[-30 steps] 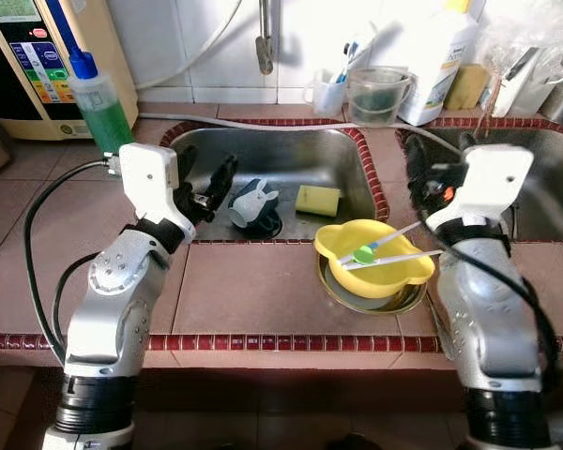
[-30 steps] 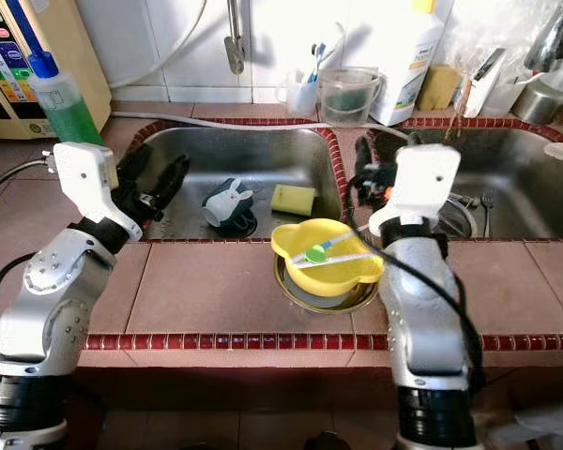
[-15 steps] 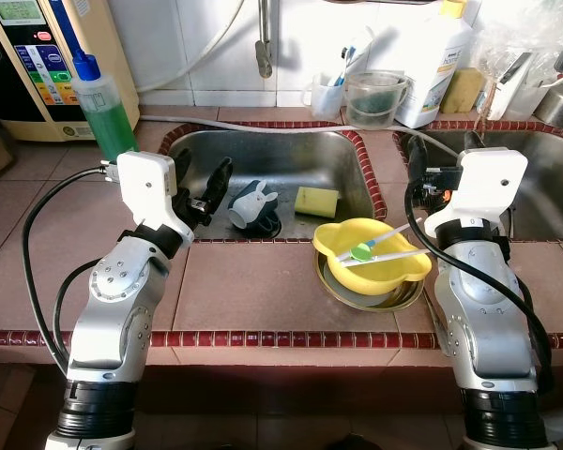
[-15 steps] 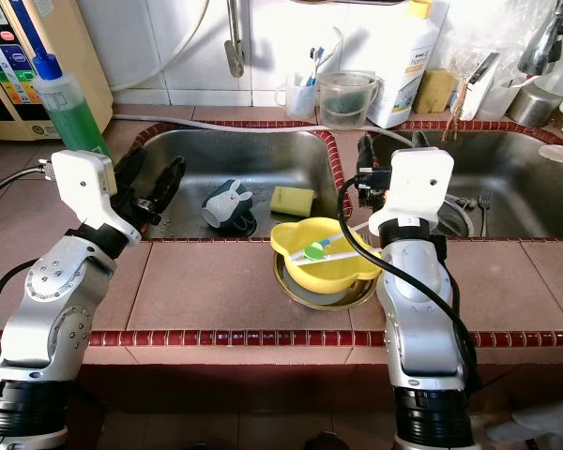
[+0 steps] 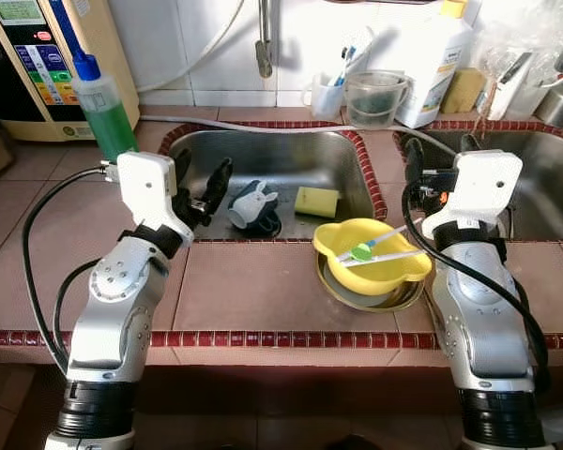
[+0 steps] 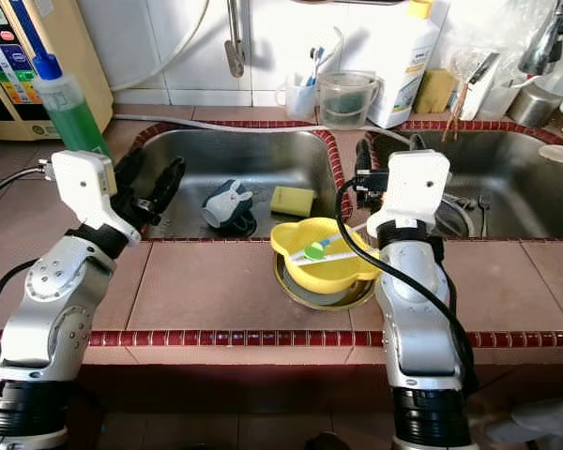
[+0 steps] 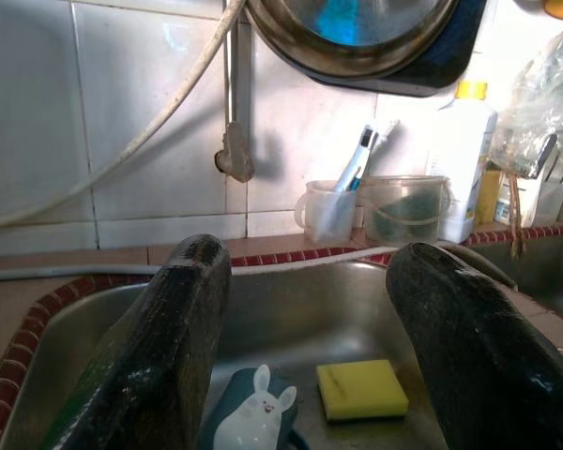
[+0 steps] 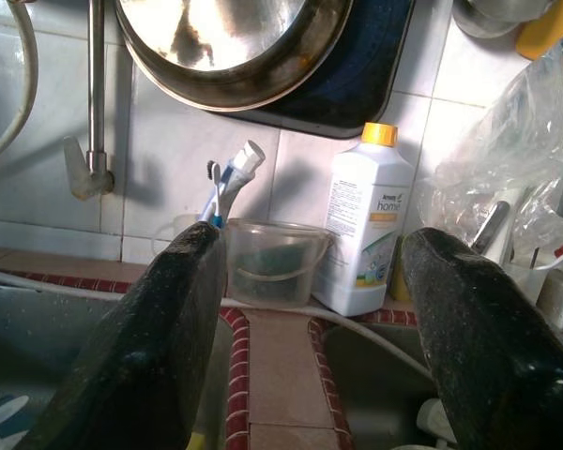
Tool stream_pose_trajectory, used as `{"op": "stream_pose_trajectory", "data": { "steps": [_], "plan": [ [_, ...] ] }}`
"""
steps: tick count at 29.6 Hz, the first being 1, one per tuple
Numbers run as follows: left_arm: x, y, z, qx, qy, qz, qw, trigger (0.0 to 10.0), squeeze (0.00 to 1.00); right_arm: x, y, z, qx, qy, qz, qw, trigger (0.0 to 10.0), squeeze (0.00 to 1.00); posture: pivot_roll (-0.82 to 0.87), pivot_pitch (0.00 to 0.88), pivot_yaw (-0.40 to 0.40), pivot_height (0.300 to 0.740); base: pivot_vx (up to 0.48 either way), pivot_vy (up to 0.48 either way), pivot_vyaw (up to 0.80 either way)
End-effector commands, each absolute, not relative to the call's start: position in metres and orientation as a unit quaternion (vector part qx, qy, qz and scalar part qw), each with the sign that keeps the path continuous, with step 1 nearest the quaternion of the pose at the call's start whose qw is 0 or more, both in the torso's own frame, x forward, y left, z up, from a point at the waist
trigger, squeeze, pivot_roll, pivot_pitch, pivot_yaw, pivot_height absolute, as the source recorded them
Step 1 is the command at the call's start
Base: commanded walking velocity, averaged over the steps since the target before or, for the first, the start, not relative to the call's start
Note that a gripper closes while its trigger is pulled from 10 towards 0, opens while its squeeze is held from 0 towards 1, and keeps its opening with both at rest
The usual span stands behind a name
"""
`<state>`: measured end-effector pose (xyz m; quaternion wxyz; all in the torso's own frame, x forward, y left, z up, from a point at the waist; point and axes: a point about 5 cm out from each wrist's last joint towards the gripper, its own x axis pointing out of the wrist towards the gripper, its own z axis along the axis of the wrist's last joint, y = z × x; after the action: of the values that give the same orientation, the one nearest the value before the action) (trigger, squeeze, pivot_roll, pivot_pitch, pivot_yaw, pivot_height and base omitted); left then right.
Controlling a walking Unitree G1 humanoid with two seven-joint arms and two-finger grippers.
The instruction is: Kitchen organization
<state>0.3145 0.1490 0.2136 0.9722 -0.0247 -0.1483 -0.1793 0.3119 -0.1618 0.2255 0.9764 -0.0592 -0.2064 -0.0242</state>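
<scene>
Terracotta-tiled worktop (image 5: 253, 286) with a dark red mosaic trim runs along the near edge, and on it, just in front of the ridge between the two sinks, sits a shallow round metal dish (image 5: 371, 292) holding a yellow plastic bowl (image 5: 373, 258). A green-headed spoon (image 5: 363, 251) and white chopsticks (image 5: 394, 256) lie across the bowl.

Beyond the worktop's front strip, the left gripper (image 5: 199, 183) hangs over the near left corner of the left stainless steel sink (image 5: 347, 183), its two black fingers (image 7: 159, 352) spread wide apart and holding nothing. Inside that sink, a dark blue mug with a white rabbit figure (image 5: 253, 206) lies near the front wall, and a yellow rectangular sponge (image 5: 317, 200) lies just beside it toward the dividing ridge.

The right gripper (image 6: 387, 159) is raised over the ridge between the sinks, next to the right stainless steel sink (image 5: 544, 187); its fingers (image 8: 169, 328) are likewise far apart and empty.

Along the far edge stand a green dish-soap bottle with a blue cap (image 5: 101, 103) at the left, a small translucent cup holding toothbrushes (image 5: 330, 89), a clear plastic measuring jug (image 5: 375, 97), and a large white detergent bottle (image 5: 441, 56).
</scene>
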Motion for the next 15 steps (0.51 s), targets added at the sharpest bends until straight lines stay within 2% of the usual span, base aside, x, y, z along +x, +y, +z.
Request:
{"op": "stream_pose_trajectory", "data": {
  "steps": [1, 3, 6, 15],
  "plan": [
    [0.315, 0.1495, 0.2124, -0.015, -0.145, -0.182, 0.972, 10.0, 0.0, 0.311, -0.1622, 0.2214, -0.06, -0.202, -0.026, 0.977, 10.0, 0.0, -0.07, 0.057, 0.026, 0.703, 0.0, 0.0, 0.0],
    [0.3152, 0.1495, 0.2126, -0.016, -0.145, -0.183, 0.972, 10.0, 0.0, 0.3111, -0.1624, 0.2214, -0.06, -0.202, -0.026, 0.977, 10.0, 0.0, -0.07, 0.057, 0.026, 0.703, 0.0, 0.0, 0.0],
    [0.3155, 0.1499, 0.2128, -0.018, -0.144, -0.182, 0.973, 10.0, 0.0, 0.3111, -0.1627, 0.2212, -0.06, -0.201, -0.026, 0.977, 10.0, 0.0, -0.07, 0.058, 0.026, 0.703, 0.0, -0.274, 0.0],
    [0.3158, 0.1508, 0.2138, -0.021, -0.146, -0.181, 0.972, 10.0, 0.0, 0.312, -0.1638, 0.2212, -0.059, -0.2, -0.026, 0.978, 10.0, 0.0, -0.07, 0.057, 0.021, 0.703, 0.0, -0.46, 0.0]
  ]
}}
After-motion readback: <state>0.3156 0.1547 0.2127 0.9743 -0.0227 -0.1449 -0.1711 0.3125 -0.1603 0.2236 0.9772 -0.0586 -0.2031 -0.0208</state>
